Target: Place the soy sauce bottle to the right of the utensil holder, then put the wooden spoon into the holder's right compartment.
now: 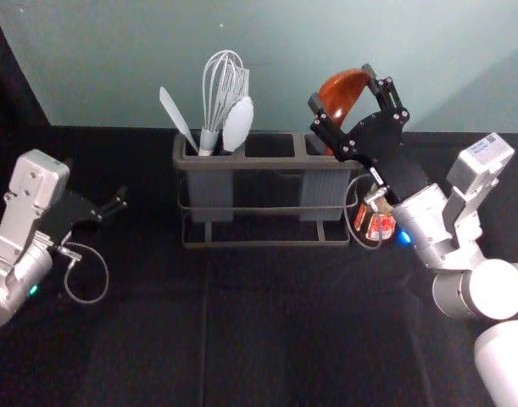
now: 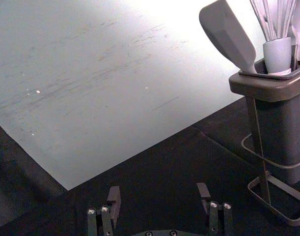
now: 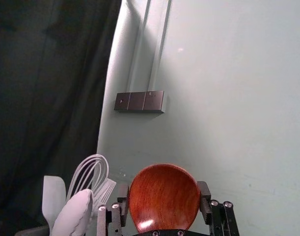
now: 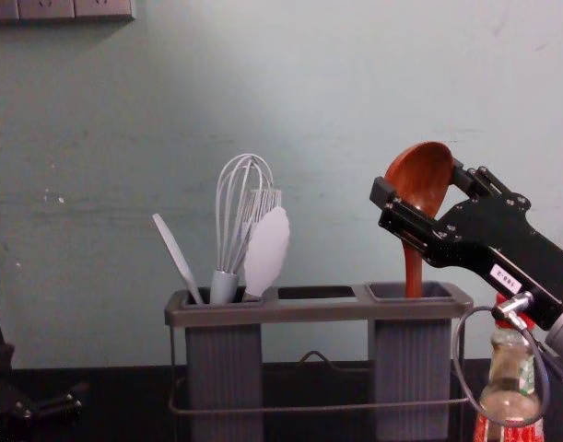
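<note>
The wooden spoon (image 1: 342, 91) stands bowl-up, its handle reaching down into the right compartment (image 4: 412, 368) of the utensil holder (image 1: 263, 163). My right gripper (image 1: 343, 95) is opening around the spoon's bowl, a finger against either edge. In the right wrist view the wooden spoon (image 3: 164, 196) shows its hollow side between the fingertips of my right gripper (image 3: 164, 196). The soy sauce bottle (image 4: 510, 396) is just right of the holder, partly behind the right arm and its cable. My left gripper (image 1: 114, 203), left of the holder, is open and empty; its own view shows the left gripper (image 2: 159, 196) too.
A whisk (image 4: 244, 212), a white spatula-like utensil (image 4: 177, 258) and a white spoon-like utensil (image 4: 267, 249) rise from the holder's left compartment. The pale wall (image 1: 275, 51) stands behind the dark cloth-covered table (image 1: 267, 331). A socket strip (image 3: 140, 101) is on the wall.
</note>
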You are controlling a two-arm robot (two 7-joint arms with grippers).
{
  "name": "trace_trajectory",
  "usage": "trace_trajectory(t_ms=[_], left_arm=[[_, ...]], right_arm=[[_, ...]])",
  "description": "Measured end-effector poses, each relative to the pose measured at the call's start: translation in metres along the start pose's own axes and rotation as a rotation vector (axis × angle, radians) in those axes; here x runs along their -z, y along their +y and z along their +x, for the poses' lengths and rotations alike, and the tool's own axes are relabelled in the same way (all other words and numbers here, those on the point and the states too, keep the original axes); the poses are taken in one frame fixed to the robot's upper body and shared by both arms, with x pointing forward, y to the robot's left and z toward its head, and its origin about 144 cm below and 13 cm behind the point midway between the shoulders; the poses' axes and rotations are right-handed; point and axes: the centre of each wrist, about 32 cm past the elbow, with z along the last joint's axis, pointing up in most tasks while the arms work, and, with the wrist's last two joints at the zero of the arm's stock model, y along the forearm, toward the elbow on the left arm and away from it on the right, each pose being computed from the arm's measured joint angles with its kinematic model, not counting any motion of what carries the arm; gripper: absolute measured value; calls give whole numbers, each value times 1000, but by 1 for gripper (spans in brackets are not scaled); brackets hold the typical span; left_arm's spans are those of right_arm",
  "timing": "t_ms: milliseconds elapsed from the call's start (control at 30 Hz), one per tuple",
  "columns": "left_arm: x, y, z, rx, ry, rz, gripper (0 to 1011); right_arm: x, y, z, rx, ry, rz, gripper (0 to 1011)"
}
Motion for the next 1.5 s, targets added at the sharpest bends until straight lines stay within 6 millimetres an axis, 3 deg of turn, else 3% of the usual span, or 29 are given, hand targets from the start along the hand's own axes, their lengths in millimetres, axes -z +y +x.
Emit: trace_trajectory(t_ms=[200,633,1500], left_arm=[[0,0,0,0,0,0,1011],[0,0,0,0,0,0,1011],[0,0,0,0,0,0,1011]], right_arm=[[-1,1,-1,6,0,5,1002],[-16,5,6,22,-22,53,1002],[-72,-6,63,127,-167,-73,1002]])
